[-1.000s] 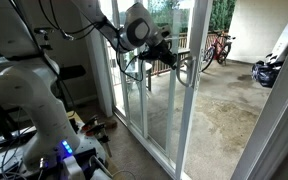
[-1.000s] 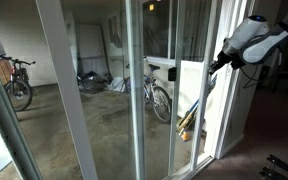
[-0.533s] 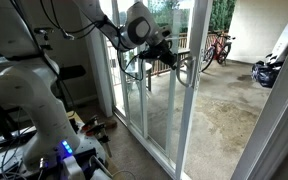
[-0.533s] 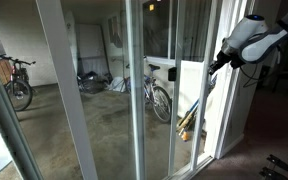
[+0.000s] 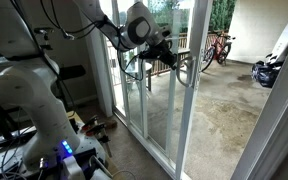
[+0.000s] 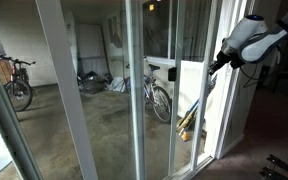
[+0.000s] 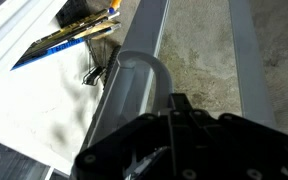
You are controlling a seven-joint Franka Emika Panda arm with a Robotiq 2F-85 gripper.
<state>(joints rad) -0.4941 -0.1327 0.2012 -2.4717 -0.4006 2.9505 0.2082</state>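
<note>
grey metal door handle (image 7: 134,82) sits right at the tight-closed tool (image 5: 170,57), so an off-track pull could slip it off or jam the sliding glass door (image 5: 162,112).

reaching forward and slightly down, stretched well out. white arm (image 5: 44,95) rising behind the tool, then bending forward above it. round grey wrist (image 5: 136,25) just above and behind the gripper (image 5: 170,58), angled downward. jaws shut tight. in the wrist view only the gripper's dark body along the bottom edge, fingertips too hidden to make out.
</note>
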